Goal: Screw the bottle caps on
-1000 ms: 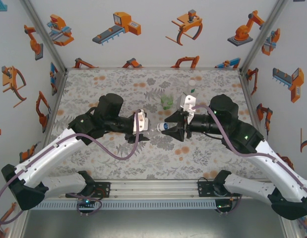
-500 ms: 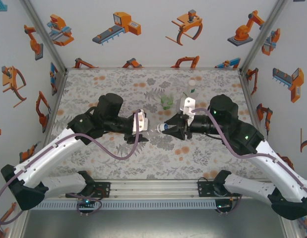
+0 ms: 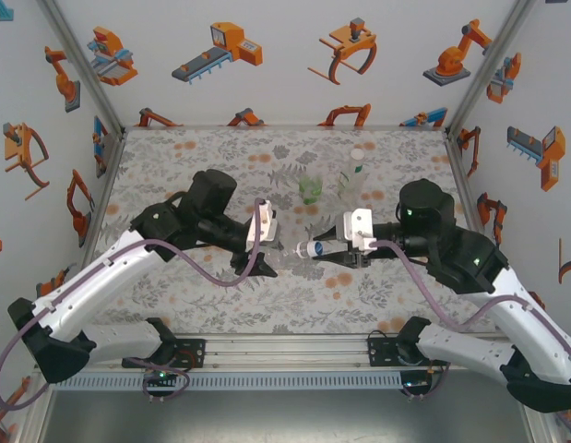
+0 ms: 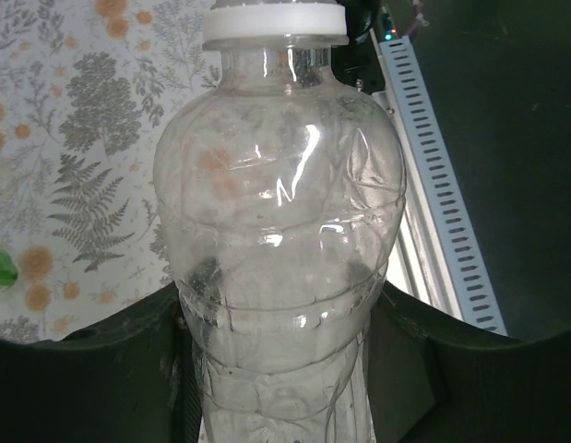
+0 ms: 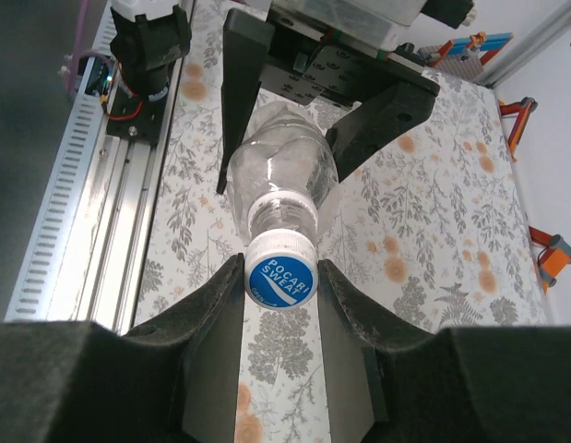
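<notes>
A short clear bottle [image 3: 287,259] hangs on its side above the table's middle. My left gripper [image 3: 255,266] is shut on its body [image 4: 280,231], a dark finger on either side [image 4: 280,369]. The blue-topped, white-sided cap [image 5: 281,279] sits on the bottle's neck [image 5: 280,171]. My right gripper [image 5: 281,281] is shut on that cap [image 3: 313,250], its pads pressing both sides [image 3: 318,250]. A squat green-tinted bottle [image 3: 310,190] stands behind. Beside it stands a taller clear bottle [image 3: 356,175] with a white cap [image 3: 357,155] on top.
Both arms meet over the middle of the floral table mat [image 3: 174,175]. The metal rail [image 3: 285,351] runs along the near edge, below the held bottle. Enclosure walls with robot stickers close the back and sides.
My right gripper has closed on the cap and its wrist has rolled. Both grippers and the bottle have shifted slightly toward the near edge.
</notes>
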`<state>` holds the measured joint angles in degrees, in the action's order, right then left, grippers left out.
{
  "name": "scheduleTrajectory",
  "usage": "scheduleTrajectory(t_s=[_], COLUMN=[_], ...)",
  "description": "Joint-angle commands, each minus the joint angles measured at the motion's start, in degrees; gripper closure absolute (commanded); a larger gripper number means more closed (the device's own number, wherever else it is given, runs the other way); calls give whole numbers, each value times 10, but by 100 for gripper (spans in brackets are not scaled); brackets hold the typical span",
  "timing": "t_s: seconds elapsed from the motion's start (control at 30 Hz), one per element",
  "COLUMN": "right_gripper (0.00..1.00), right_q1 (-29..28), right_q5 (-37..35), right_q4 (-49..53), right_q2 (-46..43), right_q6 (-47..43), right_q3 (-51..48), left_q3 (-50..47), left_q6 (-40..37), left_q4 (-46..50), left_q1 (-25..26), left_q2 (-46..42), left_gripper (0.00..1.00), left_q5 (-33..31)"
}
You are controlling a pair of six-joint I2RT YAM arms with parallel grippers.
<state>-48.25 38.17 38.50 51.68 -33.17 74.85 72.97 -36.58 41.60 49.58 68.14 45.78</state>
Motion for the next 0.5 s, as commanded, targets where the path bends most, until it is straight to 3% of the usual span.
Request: scheduleTrajectory(t_s=[0.0,0.47], right_gripper=[100,100], right_q1=[-5,-20], right_q5=[23,53], right_q4=[33,4], right_q2=[4,27], right_q6=[-54,-46], right_q3=[24,29], left_q3=[26,35], left_q6=[10,12], left_q4=[36,49], left_q1=[1,1], left_q2=[5,17], left_gripper=[100,100], left_q5=[46,48])
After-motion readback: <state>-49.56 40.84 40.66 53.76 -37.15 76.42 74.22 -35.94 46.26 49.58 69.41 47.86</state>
